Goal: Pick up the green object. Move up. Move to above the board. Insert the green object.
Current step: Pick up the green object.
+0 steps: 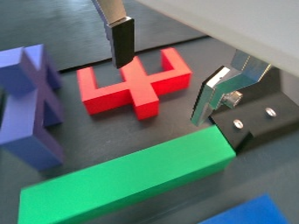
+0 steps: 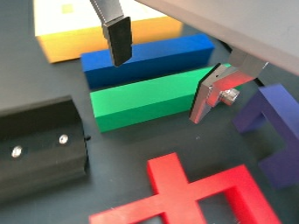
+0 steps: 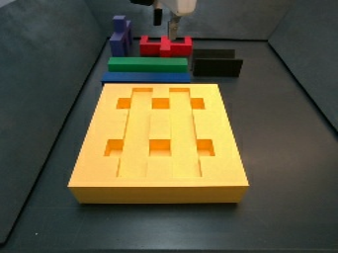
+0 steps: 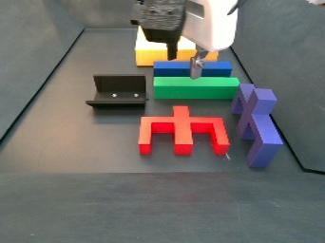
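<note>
The green object (image 4: 195,88) is a long green bar lying on the floor between the blue bar (image 4: 193,69) and the red block (image 4: 184,131). It also shows in both wrist views (image 1: 128,184) (image 2: 146,101) and in a side view (image 3: 145,65). The orange-yellow board (image 3: 158,133) lies flat beyond the blue bar, and its corner shows in a wrist view (image 2: 82,35). My gripper (image 4: 197,66) hangs open and empty, well above the green bar and touching nothing. Both fingers show in both wrist views (image 1: 160,92) (image 2: 159,90).
The notched red block (image 1: 131,83) lies next to the green bar. A purple piece (image 4: 258,123) stands at one side. The dark fixture (image 4: 117,92) stands at the other side, close to the green bar's end (image 1: 251,127). Dark walls ring the floor.
</note>
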Controlling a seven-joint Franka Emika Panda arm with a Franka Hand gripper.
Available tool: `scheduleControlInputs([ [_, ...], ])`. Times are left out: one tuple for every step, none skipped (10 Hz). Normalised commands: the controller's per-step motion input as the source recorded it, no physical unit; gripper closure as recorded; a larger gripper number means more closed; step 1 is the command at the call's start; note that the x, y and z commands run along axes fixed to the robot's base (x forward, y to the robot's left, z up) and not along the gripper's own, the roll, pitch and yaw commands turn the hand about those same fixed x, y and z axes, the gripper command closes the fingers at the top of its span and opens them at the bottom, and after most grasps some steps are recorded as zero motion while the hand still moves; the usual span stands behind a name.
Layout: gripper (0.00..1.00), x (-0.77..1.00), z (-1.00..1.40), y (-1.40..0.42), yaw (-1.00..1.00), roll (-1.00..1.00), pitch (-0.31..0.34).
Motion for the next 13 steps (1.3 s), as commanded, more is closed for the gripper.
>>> scheduleControlInputs([
  [0.0,0.0,0.0,-0.06,-0.96,-0.15,-0.119],
  [0.0,0.0,0.0,-0.02,-0.99,-0.14,-0.116],
  [0.0,0.0,0.0,-0.05,-0.95,-0.15,-0.126],
  [0.0,0.0,0.0,-0.05,-0.96,-0.15,-0.123],
  [0.0,-0.01,-0.01,-0.15,-0.85,-0.16,-0.167],
  [0.0,-0.54,-0.19,-0.28,-0.29,-0.07,-0.351],
  [0.0,-0.52,-0.26,-0.32,-0.28,-0.06,-0.349],
  [0.0,-0.28,-0.4,-0.29,-0.16,0.0,-0.236],
  [0.0,-0.03,-0.48,-0.15,0.12,0.0,-0.134],
  [0.0,-0.05,-0.48,-0.05,0.08,0.11,-0.059],
  [0.0,0.0,-0.47,0.0,0.0,0.24,0.0],
  [0.0,0.0,-0.44,0.0,-0.01,0.22,0.0],
  [0.0,-0.02,-0.42,0.0,-0.1,0.22,0.0],
])
